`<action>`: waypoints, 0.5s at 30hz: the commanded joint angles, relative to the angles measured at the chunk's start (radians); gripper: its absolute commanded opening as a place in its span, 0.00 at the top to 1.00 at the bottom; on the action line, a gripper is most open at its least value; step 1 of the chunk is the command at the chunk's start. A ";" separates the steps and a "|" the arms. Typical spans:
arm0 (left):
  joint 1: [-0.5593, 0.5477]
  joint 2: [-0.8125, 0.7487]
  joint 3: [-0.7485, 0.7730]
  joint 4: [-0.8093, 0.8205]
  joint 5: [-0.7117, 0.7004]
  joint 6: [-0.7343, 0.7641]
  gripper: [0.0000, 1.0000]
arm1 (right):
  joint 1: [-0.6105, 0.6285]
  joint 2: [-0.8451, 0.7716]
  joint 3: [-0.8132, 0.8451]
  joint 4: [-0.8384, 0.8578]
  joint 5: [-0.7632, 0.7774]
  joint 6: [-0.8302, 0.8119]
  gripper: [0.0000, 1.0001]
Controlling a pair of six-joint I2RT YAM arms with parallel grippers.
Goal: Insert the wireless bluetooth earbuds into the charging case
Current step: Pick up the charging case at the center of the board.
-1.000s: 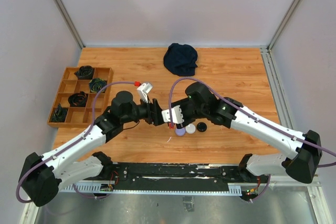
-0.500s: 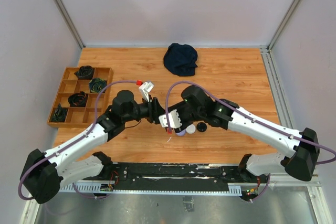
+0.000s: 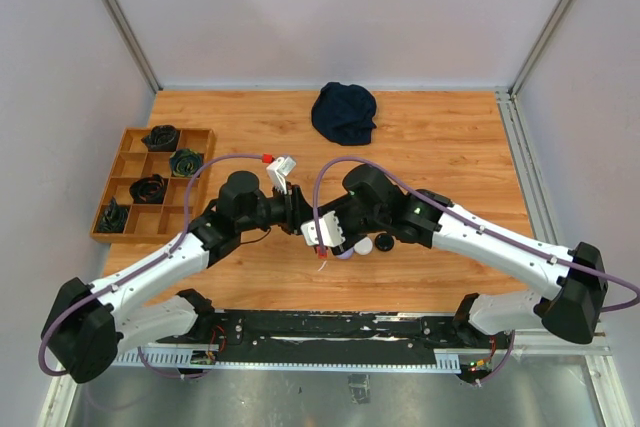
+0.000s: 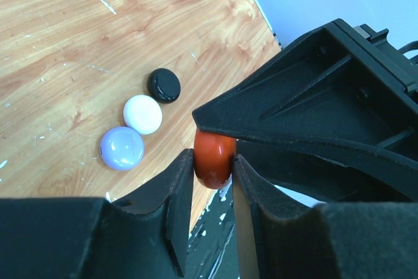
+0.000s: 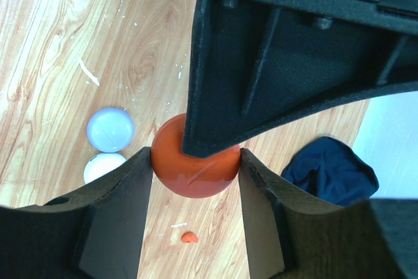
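No text, label, brand name, number or sign can be read in any of the three views.

Orange case (image 5: pixel 196 178) half hidden, seemingly closed.

Navy cloth (image 3: pixel 344 112), wooden compartment tray (image 3: pixel 135 165)
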 commanded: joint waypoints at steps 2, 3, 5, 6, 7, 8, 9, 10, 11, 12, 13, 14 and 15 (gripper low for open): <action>0.014 -0.003 0.023 0.022 -0.006 0.014 0.74 | 0.016 0.002 0.024 -0.001 -0.013 -0.025 0.54; 0.015 -0.005 0.021 0.022 -0.009 0.016 0.77 | 0.016 -0.001 0.021 0.005 -0.008 -0.022 0.53; 0.016 -0.010 0.017 0.018 -0.021 0.020 0.82 | 0.016 -0.008 0.019 0.018 0.002 -0.007 0.49; 0.017 -0.013 0.015 0.016 -0.027 0.025 0.84 | 0.015 -0.015 0.017 0.025 0.007 0.002 0.47; 0.017 -0.018 0.013 0.015 -0.034 0.031 0.85 | 0.015 -0.021 0.014 0.033 0.011 0.012 0.45; 0.017 -0.025 0.009 0.015 -0.045 0.036 0.85 | 0.013 -0.028 0.011 0.041 0.017 0.025 0.42; 0.017 -0.033 0.003 0.017 -0.058 0.045 0.86 | 0.009 -0.035 0.010 0.048 0.018 0.043 0.40; 0.017 -0.044 -0.003 0.018 -0.072 0.052 0.87 | 0.002 -0.041 0.009 0.053 0.012 0.071 0.37; 0.017 -0.055 -0.012 0.023 -0.088 0.063 0.88 | -0.008 -0.048 0.009 0.057 0.004 0.094 0.35; 0.017 -0.070 -0.021 0.027 -0.105 0.073 0.88 | -0.019 -0.055 0.007 0.060 -0.008 0.121 0.33; 0.018 -0.086 -0.032 0.036 -0.124 0.084 0.88 | -0.033 -0.063 0.007 0.064 -0.020 0.145 0.32; 0.017 -0.102 -0.044 0.049 -0.140 0.096 0.89 | -0.049 -0.070 0.003 0.071 -0.036 0.174 0.32; 0.017 -0.118 -0.057 0.064 -0.157 0.108 0.90 | -0.068 -0.079 -0.001 0.082 -0.053 0.207 0.32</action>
